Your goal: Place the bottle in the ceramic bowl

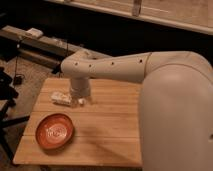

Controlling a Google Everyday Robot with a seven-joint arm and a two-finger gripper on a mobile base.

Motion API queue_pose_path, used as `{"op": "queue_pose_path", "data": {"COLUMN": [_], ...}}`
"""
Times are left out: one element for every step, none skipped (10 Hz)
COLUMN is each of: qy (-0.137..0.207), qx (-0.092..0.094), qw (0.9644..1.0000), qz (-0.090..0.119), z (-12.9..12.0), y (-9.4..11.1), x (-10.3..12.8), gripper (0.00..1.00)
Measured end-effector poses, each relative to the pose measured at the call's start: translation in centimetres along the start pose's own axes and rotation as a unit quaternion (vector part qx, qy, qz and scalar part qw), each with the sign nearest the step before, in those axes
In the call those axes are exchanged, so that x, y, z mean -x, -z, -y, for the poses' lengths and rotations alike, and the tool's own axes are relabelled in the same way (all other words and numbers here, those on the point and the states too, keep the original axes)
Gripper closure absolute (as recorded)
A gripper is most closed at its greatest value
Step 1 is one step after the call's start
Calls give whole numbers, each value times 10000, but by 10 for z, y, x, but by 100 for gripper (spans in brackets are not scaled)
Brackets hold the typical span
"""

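— Since the bottle [61, 98] lies on its side just left of our gripper [80, 102] in the camera view, which way do we shift before we close?
— Toward that left edge. The long axis runs roughly left-right across the table [110, 131], right end nearest our fingertips. We can't tell if that end touches them.
— Jaw state?
— Spread wide, nothing between them that we see. The gripper points down, well above the wood, under the bend of the arm [115, 67].
— So we hold nothing.
— Correct. The bottle rests on the table's far-left part, not lifted.
— Bowl?
— The ceramic bowl [44, 125] sits nearer the camera at the front-left corner, apart from the bottle, nothing in it.
— Our read: grasp not made yet. We judge the jaws must straddle the bottle across its short width.
— Risk?
— End-on contact could shove it toward the left edge. After a grasp, we expect a short carry toward the camera.
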Motion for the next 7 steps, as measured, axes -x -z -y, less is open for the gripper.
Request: {"op": "queue_pose_path", "data": {"qy": [265,442,745,992,1174,1394,1584], "qx": [19,5,-85,-123,-167,-245,-286], "qw": [9996,9990,9971,9948,9925,9892,9860], "qz": [30,56,129,211,285,382,445], "z": [-4,-6,-11,-20,-25,-29,-37], "y": [-5,-8,-12,-16,-20,-26,-31], "x": [12,21,36,47,56,72,84], "gripper": [35,35,35,35,35,35,35]}}
